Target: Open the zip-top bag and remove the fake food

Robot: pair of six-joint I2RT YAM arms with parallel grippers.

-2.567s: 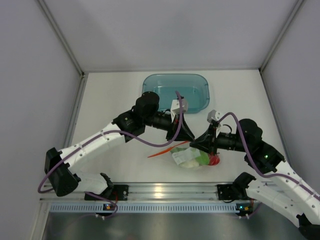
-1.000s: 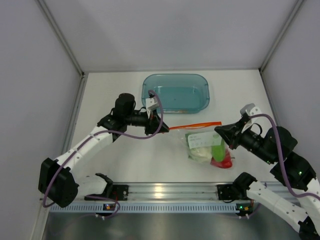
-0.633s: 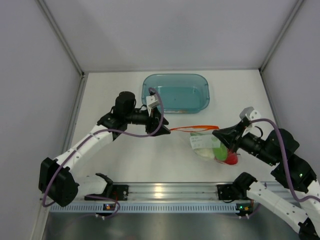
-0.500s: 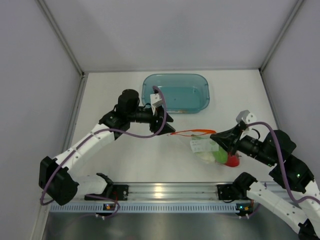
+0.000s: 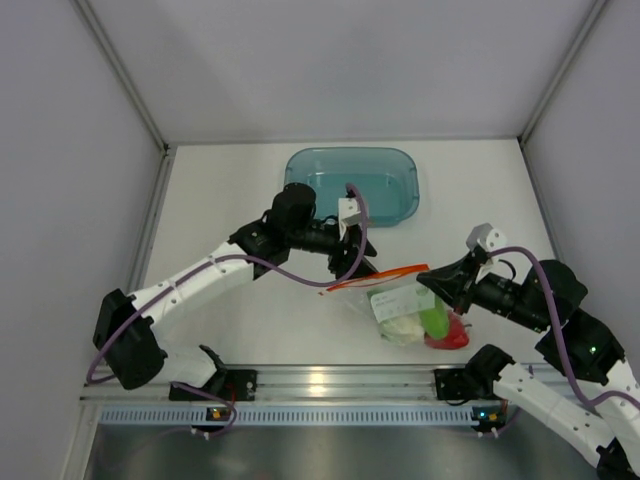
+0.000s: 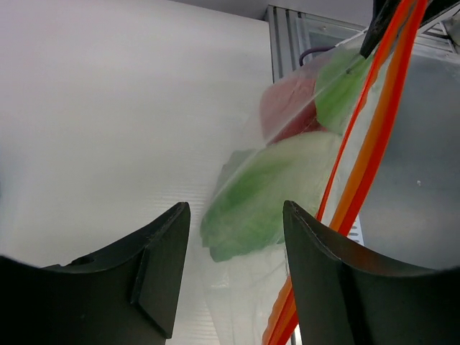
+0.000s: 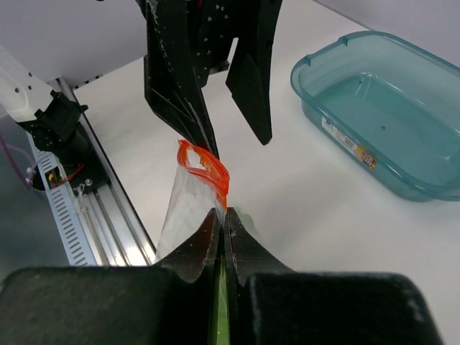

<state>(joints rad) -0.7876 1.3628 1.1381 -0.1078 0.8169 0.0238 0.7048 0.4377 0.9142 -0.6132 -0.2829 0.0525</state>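
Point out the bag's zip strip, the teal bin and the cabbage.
zip strip (image 7: 213, 171): right wrist view, orange fold above the fingertips.
teal bin (image 5: 385, 192): top external view, bare floor.
cabbage (image 6: 266, 194): left wrist view, middle of the leaf.

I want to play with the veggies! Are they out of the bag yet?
No, inside. The red pepper, cabbage and cucumber show through the clear zip-top bag.
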